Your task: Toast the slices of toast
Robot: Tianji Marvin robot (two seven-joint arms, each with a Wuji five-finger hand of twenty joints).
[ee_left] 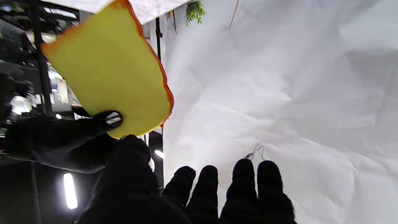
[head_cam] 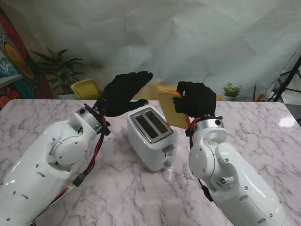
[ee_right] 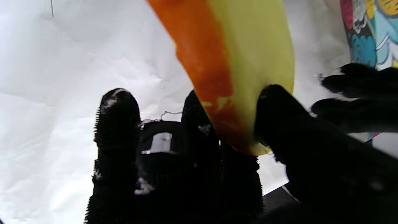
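A white two-slot toaster (head_cam: 151,135) stands in the middle of the marble table (head_cam: 117,188), both slots unfilled. My right hand (head_cam: 197,100) is shut on a yellow toast slice with an orange crust (head_cam: 168,109), held upright in the air just right of and beyond the toaster. The right wrist view shows that toast slice (ee_right: 245,59) pinched between the thumb and fingers of the right hand (ee_right: 186,161). My left hand (head_cam: 123,92) hovers open, fingers stretched, over the toaster's far left side. In the left wrist view the toast slice (ee_left: 108,68) hangs beyond the left hand (ee_left: 199,196).
A yellow object (head_cam: 86,88) sits at the table's far edge on the left, with a leafy plant (head_cam: 62,66) behind it. A small potted plant (head_cam: 231,90) stands far right. A white sheet hangs behind the table. A black tripod (head_cam: 288,77) is at the right edge.
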